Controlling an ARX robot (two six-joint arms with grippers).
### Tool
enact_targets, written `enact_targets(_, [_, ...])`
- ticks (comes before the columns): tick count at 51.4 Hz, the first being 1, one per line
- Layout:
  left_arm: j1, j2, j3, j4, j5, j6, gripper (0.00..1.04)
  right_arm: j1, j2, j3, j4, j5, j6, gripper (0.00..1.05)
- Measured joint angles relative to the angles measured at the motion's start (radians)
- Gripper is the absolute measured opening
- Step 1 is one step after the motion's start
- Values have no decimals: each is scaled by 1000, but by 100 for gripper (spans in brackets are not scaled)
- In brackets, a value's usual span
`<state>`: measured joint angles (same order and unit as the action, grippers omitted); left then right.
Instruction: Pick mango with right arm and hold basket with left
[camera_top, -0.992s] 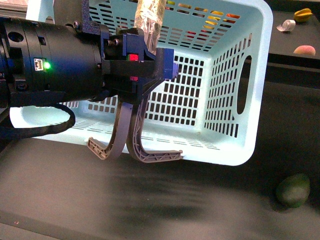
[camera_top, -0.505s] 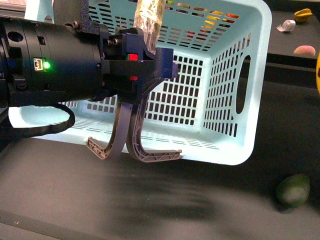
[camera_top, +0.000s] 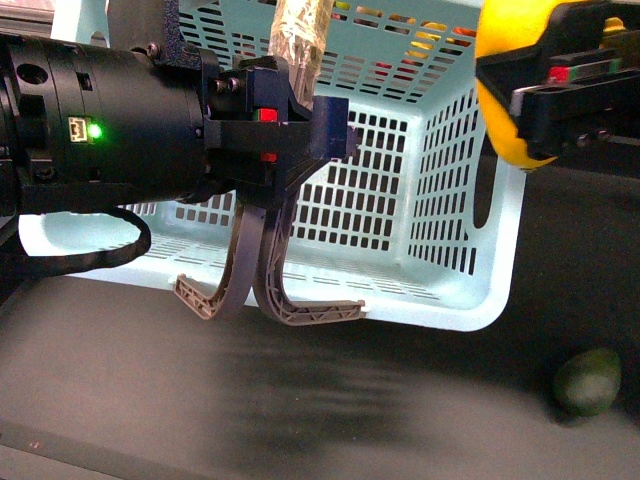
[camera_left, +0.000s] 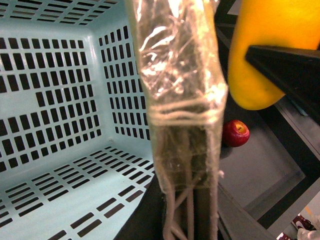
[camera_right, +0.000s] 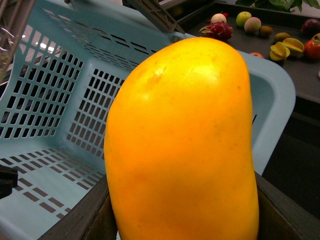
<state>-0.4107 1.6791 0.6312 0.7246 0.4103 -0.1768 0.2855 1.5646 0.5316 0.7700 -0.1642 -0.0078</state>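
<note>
The pale turquoise basket (camera_top: 440, 200) is tilted with its open side toward the front camera. My left gripper (camera_top: 297, 40), on the bulky black arm with the green light, is shut on the basket. Its film-wrapped fingers (camera_left: 175, 100) stand closed at the basket's wall. Two curved grey-brown pieces (camera_top: 275, 290) hang below it. My right gripper (camera_top: 525, 95) is shut on the yellow-orange mango (camera_top: 500, 50) and holds it in the air at the basket's right rim. The mango fills the right wrist view (camera_right: 180, 125) and shows in the left wrist view (camera_left: 270, 30).
A dark green oval fruit (camera_top: 587, 380) lies on the dark table at the front right. A red apple (camera_left: 236, 132) lies outside the basket. Several fruits (camera_right: 280, 45) sit on the far dark surface beyond the basket.
My right gripper has come into the front view from the right with the mango, up to the basket's right rim. The left arm and basket have barely moved.
</note>
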Motion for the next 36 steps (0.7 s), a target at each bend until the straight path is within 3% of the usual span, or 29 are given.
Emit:
enact_targets(33, [0, 0, 0, 0, 0, 0, 10, 77, 342, 156, 149, 81, 104, 59])
enact_targets(36, [0, 0, 0, 0, 0, 0, 10, 80, 348, 157, 155, 86, 107, 67])
